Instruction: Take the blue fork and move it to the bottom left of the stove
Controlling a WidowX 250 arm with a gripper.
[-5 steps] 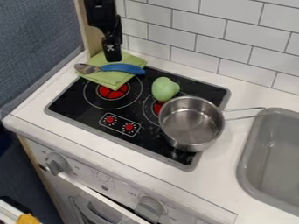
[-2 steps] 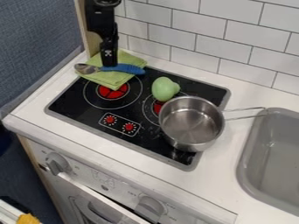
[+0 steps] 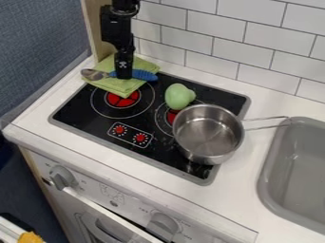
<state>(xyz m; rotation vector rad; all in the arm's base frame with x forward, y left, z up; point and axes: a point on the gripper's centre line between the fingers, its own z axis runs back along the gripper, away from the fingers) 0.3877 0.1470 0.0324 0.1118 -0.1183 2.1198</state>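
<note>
Just now, the black robot gripper (image 3: 123,77) has been lowered to the blue-handled metal fork (image 3: 144,75) beneath it, apparently for pickup; whether clenched or released cannot be told.

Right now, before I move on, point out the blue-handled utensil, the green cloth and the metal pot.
Blue-handled utensil (image 3: 145,75): camera view, on its blue handle, right of the gripper in the picture.
Green cloth (image 3: 122,87): camera view, on its bare front part.
Metal pot (image 3: 207,135): camera view, on its inside bottom.
</note>
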